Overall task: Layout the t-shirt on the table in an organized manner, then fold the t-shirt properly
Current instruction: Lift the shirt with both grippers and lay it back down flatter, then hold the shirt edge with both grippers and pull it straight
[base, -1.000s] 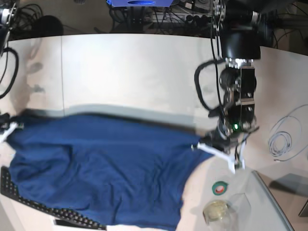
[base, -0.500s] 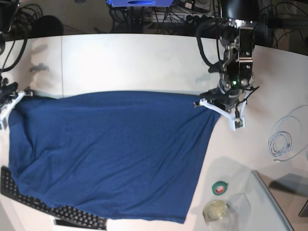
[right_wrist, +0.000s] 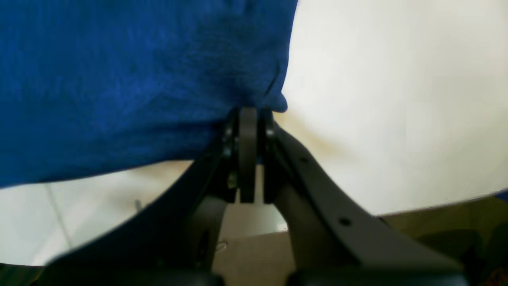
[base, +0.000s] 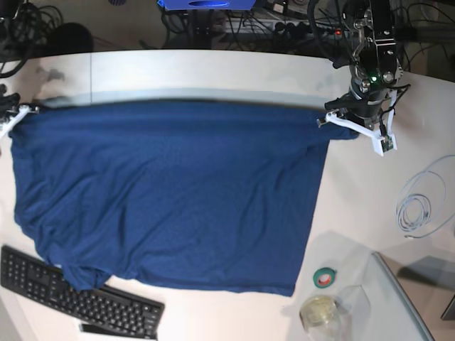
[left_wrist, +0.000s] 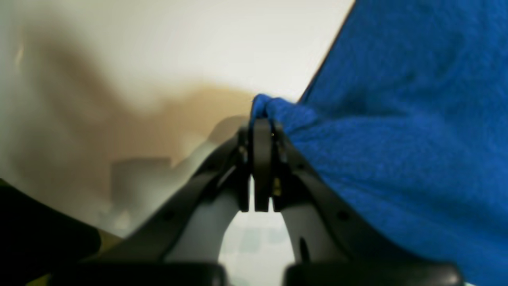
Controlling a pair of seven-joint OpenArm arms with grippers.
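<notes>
Between two closed sets of jaws, the t-shirt [base: 170, 192], dark blue, spread wide over the table [base: 213, 71]. At one top corner, cloth pinched tight in the left gripper [left_wrist: 262, 119]; at the opposite top corner, cloth pinched tight in the right gripper [right_wrist: 248, 113]. Below the right gripper, hem draped over a black keyboard [base: 78, 298]. Below the left gripper, a green tape roll [base: 325, 278].

one t-shirt [base: 170, 192], one table [base: 213, 71], one keyboard [base: 78, 298], one tape roll [base: 325, 277], one cable coil [base: 419, 206]

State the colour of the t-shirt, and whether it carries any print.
The t-shirt is plain dark blue with no visible print, shown best in the base view.
</notes>
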